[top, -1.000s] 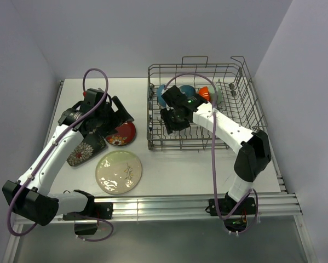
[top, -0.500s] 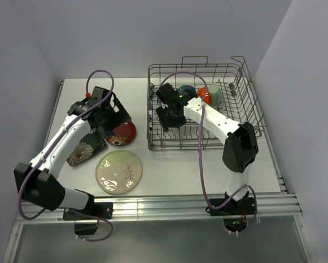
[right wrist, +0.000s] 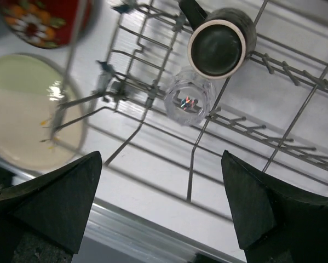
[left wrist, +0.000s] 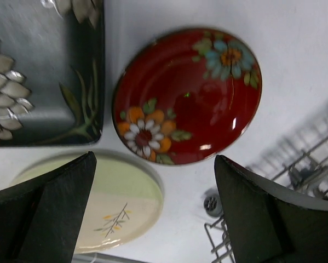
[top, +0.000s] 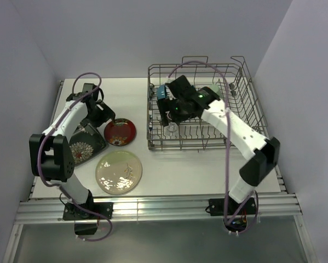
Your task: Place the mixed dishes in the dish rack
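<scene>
The dish rack (top: 246, 109) stands at the right rear of the table. Inside it, near the front left corner, a clear glass (right wrist: 189, 102) stands next to a small dark mug (right wrist: 221, 46). My right gripper (right wrist: 161, 203) hovers above them, open and holding nothing. A blue-inside bowl (top: 162, 91) and a pale green cup (top: 214, 90) sit at the back of the rack. On the table lie a red saucer (left wrist: 188, 96), a black square plate (left wrist: 43, 71) and a cream round plate (left wrist: 114, 203). My left gripper (left wrist: 155, 208) is open above the table, by the saucer's edge.
The rack's front left corner foot (left wrist: 210, 203) lies close to the right of the saucer. The white side wall (top: 27, 82) runs near the left arm. An aluminium rail (top: 169, 205) edges the table's near side.
My right gripper has opened wide and risen, leaving the clear glass standing free in the rack. The left arm has swung back toward the left wall, still open.
</scene>
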